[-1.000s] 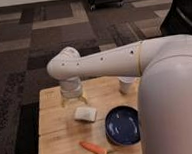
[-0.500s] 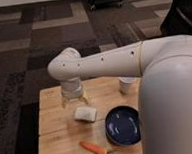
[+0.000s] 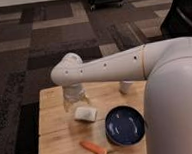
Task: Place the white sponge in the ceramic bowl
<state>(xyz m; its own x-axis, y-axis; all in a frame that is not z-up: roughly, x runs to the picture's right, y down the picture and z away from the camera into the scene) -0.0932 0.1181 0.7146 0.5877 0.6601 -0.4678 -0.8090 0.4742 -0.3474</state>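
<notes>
The robot arm (image 3: 114, 67) I am driving fills the right side and middle of the camera view. It is a thick white limb that reaches from the lower right across to the left, bends at a rounded joint, and then points down. Beneath it is a light wooden bench (image 3: 57, 139), with dark patterned carpet (image 3: 46, 40) beyond.

The ceramic bowl (image 3: 125, 125) sits on the bench toward the front right. It is wide, shallow and glossy navy blue, and its visible inside holds nothing.

The hand (image 3: 74, 97) hangs from the bent joint over the left-centre of the bench, just behind the sponge and well above it. It is partly open and does not touch the sponge. It does not appear to carry anything.

The white sponge (image 3: 86, 113) is a small soft off-white block. It lies flat on the bench, just left of the bowl and clear of its rim.

A small orange carrot (image 3: 93, 148) lies at the front edge, in front of the sponge. A small white cup (image 3: 125, 87) stands at the back, partly hidden by the arm.

I judge the task to be at an early stage. The sponge is not yet lifted, so gripping it, carrying it right and releasing it over the bowl all remain.
</notes>
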